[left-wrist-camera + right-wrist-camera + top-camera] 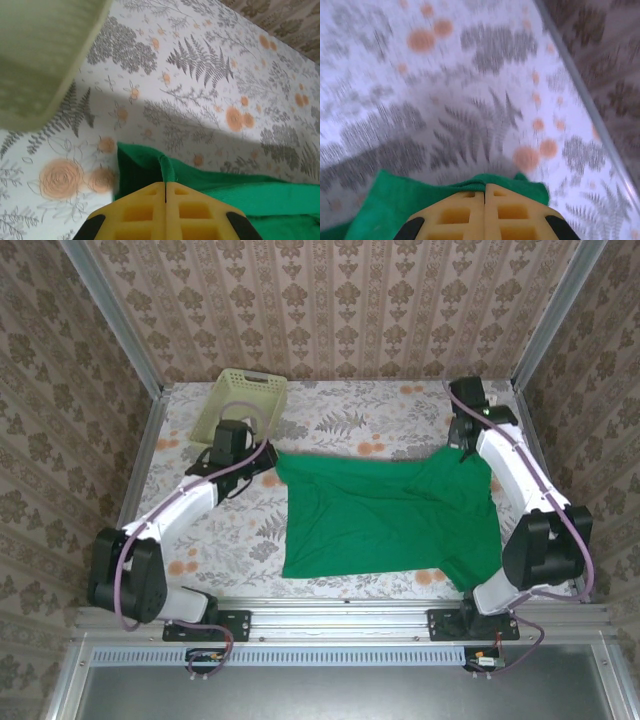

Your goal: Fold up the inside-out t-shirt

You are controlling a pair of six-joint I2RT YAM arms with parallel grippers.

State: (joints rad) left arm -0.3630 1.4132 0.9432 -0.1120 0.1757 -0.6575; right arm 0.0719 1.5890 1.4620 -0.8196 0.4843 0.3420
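Bright green cloth t-shirt [385,520] is clamped by our left gripper [165,187] and right gripper [485,188]; next, we reckon, lift its 2 far corners evenly.

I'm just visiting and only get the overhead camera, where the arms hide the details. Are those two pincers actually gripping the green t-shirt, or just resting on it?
Observer: The left wrist camera settles one side. The left pincer is shut, with a raised fold of the t-shirt pinched at its tips.
Visitor: And the one on the right?
Observer: Its wrist camera is blurred, but it shows the right pincer shut too, on an edge of the cloth that spreads out to both sides of its tips.
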